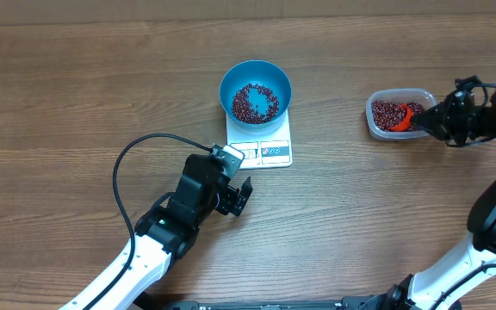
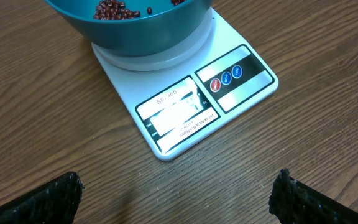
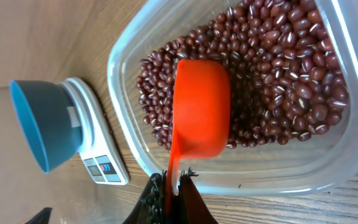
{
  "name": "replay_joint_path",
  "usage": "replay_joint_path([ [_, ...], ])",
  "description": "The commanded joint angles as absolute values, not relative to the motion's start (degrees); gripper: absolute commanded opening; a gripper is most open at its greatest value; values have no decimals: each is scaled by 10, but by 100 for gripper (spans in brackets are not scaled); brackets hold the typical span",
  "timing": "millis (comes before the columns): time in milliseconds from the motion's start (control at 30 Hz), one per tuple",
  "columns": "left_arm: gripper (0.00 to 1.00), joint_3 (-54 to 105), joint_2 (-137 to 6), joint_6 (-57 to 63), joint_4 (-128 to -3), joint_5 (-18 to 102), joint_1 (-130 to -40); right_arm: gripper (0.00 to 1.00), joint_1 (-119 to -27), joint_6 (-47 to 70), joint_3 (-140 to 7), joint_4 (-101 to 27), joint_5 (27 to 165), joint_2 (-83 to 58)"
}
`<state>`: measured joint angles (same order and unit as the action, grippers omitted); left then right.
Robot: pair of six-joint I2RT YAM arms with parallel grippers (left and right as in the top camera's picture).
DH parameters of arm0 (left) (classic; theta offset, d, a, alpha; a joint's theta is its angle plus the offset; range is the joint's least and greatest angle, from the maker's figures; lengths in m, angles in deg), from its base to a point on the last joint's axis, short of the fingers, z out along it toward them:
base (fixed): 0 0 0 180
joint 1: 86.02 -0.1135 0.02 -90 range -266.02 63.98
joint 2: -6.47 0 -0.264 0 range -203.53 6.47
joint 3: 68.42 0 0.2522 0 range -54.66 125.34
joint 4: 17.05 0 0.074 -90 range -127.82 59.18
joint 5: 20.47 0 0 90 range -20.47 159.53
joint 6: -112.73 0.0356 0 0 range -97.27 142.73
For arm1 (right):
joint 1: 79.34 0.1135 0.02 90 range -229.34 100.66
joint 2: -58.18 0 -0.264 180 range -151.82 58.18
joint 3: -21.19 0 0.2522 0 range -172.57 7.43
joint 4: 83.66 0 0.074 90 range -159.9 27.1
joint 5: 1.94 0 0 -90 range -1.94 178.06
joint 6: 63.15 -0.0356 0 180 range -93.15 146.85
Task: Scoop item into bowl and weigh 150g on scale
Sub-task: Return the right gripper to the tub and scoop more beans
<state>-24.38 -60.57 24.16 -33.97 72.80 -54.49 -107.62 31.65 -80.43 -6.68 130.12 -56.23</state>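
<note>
Bearing the scale, brown wood-grain tabletop.

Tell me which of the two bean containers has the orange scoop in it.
The clear plastic container; the blue bowl on the white scale holds only beans.

Table matt wood-grain; bowl, scoop smooth plastic; container clear glossy plastic.

The blue bowl sits on the white scale, with red-brown beans inside (its top is cut off). The display and three buttons face the left gripper, whose fingertips are spread wide above the wooden table.
</note>
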Motion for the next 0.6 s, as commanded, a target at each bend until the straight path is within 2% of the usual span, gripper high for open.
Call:
replay_joint_path([
  [0, 100, -247, -610, 234, -338, 729, -542, 4, -1095, 348, -799, -61, 1357, -566],
  [567, 100, -247, -610, 234, -338, 729, -542, 4, -1152, 467, -800, 10, 1502, -566],
])
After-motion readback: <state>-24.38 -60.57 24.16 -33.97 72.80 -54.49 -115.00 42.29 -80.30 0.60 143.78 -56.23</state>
